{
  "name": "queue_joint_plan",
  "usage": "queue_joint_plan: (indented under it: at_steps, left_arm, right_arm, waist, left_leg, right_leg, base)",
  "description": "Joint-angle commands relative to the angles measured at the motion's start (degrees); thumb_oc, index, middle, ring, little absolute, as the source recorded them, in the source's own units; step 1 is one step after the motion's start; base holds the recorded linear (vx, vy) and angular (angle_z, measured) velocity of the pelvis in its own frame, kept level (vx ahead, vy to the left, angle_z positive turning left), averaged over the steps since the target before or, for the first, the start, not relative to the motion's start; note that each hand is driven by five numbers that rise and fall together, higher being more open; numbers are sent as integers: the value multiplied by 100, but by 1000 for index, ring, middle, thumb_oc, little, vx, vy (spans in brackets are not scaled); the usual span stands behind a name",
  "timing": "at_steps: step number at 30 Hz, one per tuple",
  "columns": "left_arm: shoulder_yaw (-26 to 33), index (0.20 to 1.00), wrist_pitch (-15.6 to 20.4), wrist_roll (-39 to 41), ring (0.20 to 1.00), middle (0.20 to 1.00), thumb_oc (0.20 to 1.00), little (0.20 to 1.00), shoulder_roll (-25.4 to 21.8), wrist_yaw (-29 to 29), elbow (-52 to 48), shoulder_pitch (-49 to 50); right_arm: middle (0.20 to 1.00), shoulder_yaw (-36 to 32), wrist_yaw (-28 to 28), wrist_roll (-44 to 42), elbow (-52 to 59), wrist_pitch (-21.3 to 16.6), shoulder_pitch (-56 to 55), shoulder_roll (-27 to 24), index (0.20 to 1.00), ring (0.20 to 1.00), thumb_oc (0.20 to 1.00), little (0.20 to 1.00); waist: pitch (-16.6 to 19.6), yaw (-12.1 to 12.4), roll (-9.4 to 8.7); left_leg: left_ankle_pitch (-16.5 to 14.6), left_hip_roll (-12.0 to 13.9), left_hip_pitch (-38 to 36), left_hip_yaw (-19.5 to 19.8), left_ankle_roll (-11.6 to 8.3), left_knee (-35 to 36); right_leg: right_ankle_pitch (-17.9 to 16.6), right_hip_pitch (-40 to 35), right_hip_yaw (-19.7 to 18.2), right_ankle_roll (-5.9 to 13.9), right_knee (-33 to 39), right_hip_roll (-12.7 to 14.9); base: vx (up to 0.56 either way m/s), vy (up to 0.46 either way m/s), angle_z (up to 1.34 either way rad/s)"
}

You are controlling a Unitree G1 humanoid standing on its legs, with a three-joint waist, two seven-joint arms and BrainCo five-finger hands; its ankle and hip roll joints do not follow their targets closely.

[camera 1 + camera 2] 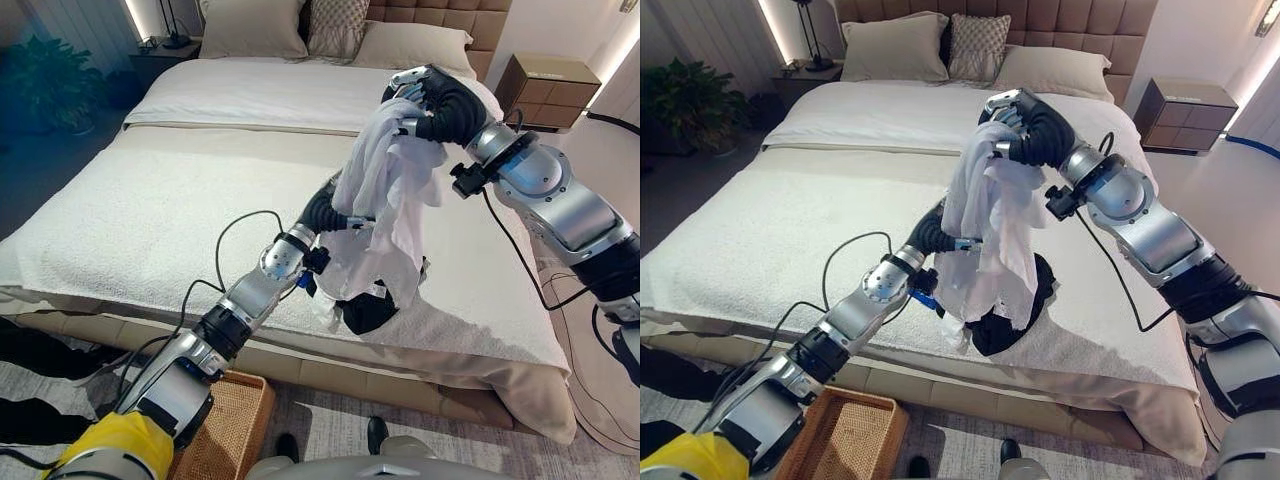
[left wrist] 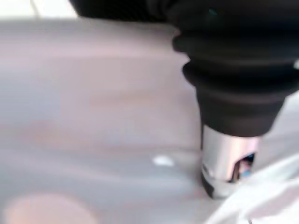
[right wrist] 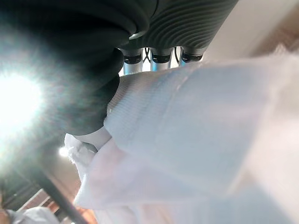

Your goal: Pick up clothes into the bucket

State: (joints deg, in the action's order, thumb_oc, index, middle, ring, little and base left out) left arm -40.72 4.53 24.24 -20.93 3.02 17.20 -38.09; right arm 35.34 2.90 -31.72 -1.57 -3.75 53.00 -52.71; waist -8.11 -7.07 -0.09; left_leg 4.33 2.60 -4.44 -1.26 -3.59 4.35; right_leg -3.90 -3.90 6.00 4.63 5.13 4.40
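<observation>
Item: white garment (image 1: 990,235), which we hold raised over the bed (image 1: 120,220) with our right hand (image 1: 1015,125) clenched on its top, its hem draped on a dark garment (image 1: 1005,318) lying near the bed's front edge. Our left hand (image 1: 335,205) is buried in the folds (grip impossible to tell). Risk, as we judge it: the trailing cloth could snag the dark piece or slip loose on the way to the wicker basket (image 1: 845,435), itself cut off below.
</observation>
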Motion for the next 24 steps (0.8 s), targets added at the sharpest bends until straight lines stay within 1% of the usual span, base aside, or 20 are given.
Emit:
queue_joint_plan:
  at_steps: [1,4,7,8,9,10,11,15,16,17,18,19,21,24]
  left_arm:
    - [-414,1000,20,602,1000,1000,1000,1000,189,-371,366,-564]
    - [-575,1000,-78,554,1000,1000,1000,1000,275,-433,446,-590]
    - [-591,1000,-119,498,1000,1000,1000,1000,331,-431,554,-610]
    - [-581,909,-148,642,909,909,909,909,409,-450,656,-523]
    - [-584,576,-147,642,576,576,576,576,409,-451,658,-523]
    - [-580,498,-158,710,498,498,498,498,457,-447,721,-480]
    - [-529,206,-192,889,206,206,206,206,557,-420,820,-348]
    - [-416,200,-214,1168,200,200,200,200,663,-346,839,-99]
    - [-307,200,-221,1345,200,200,200,200,689,-308,787,87]
    - [-311,200,-222,1346,200,200,200,200,687,-307,784,91]
    - [-178,200,-207,1453,200,200,200,200,717,-249,704,280]
    - [-117,200,-196,1486,200,200,200,200,735,-227,667,362]
    - [100,200,-155,1684,200,200,200,200,767,-152,466,675]
    - [223,200,-148,1814,200,200,200,200,746,-145,235,912]
  right_arm:
    - [200,-33,-33,-513,448,-479,687,-13,200,200,200,200]
    - [200,-141,-63,-562,572,-505,571,46,200,200,200,200]
    - [200,-243,-113,-519,615,-517,522,84,200,200,200,200]
    - [200,-356,-157,-495,662,-532,445,165,200,200,200,200]
    - [200,-361,-158,-493,666,-530,438,165,200,200,200,200]
    - [200,-396,-178,-476,662,-538,417,216,200,200,200,200]
    - [200,-472,-216,-469,650,-541,345,322,200,200,200,200]
    - [200,-636,-327,-419,630,-546,162,430,200,200,200,200]
    - [200,-786,-404,-366,616,-555,16,460,200,200,200,200]
    - [379,-793,-406,-364,622,-553,5,461,379,379,379,379]
    - [721,-994,-518,-260,611,-568,-194,501,721,721,721,721]
    - [1000,-1137,-572,-262,583,-579,-337,582,1000,1000,1000,1000]
    - [1000,-1414,-636,-267,538,-598,-676,751,1000,1000,1000,1000]
    - [1000,-1632,-698,-213,531,-600,-939,806,1000,1000,1000,1000]
  waist:
    - [313,-15,-326]
    - [293,-13,-318]
    - [282,-6,-312]
    - [267,-4,-309]
    - [269,-3,-310]
    - [261,0,-308]
    - [236,-3,-296]
    - [199,11,-297]
    - [167,18,-299]
    - [172,19,-303]
    - [139,33,-310]
    - [130,40,-310]
    - [100,79,-326]
    - [79,110,-347]
  left_leg:
    - [-600,-138,160,174,-55,-586]
    - [-595,-140,182,211,-56,-613]
    - [-596,-143,193,234,-53,-621]
    - [-596,-152,206,249,-46,-624]
    - [-596,-152,208,250,-46,-624]
    - [-596,-158,217,258,-42,-627]
    - [-594,-170,239,276,-37,-643]
    - [-588,-174,281,302,-28,-648]
    - [-585,-176,306,315,-22,-652]
    - [-586,-177,308,316,-22,-652]
    - [-589,-184,341,340,-15,-667]
    - [-591,-186,356,347,-12,-673]
    - [-594,-196,385,367,-2,-687]
    - [-601,-210,430,395,4,-711]
  right_leg:
    - [580,-42,162,303,-646,314]
    - [603,-45,176,295,-676,317]
    - [610,-38,191,295,-695,322]
    - [611,-23,197,294,-708,324]
    - [612,-22,198,294,-709,325]
    - [613,-16,199,293,-713,327]
    - [612,11,203,288,-732,332]
    - [622,51,218,277,-762,334]
    - [624,73,233,273,-782,342]
    - [625,74,233,273,-783,342]
    - [630,101,244,273,-797,344]
    - [635,107,249,271,-804,345]
    - [647,117,264,261,-815,347]
    - [665,142,269,252,-829,345]
  base:
    - [-6,-5,3]
    - [0,0,0]
    - [-8,-5,9]
    - [-9,-4,7]
    - [-12,-1,6]
    - [-13,5,5]
    - [-13,5,4]
    - [0,0,0]
    - [0,0,0]
    - [0,0,0]
    - [0,0,0]
    - [0,0,0]
    - [0,0,0]
    - [-14,-10,5]
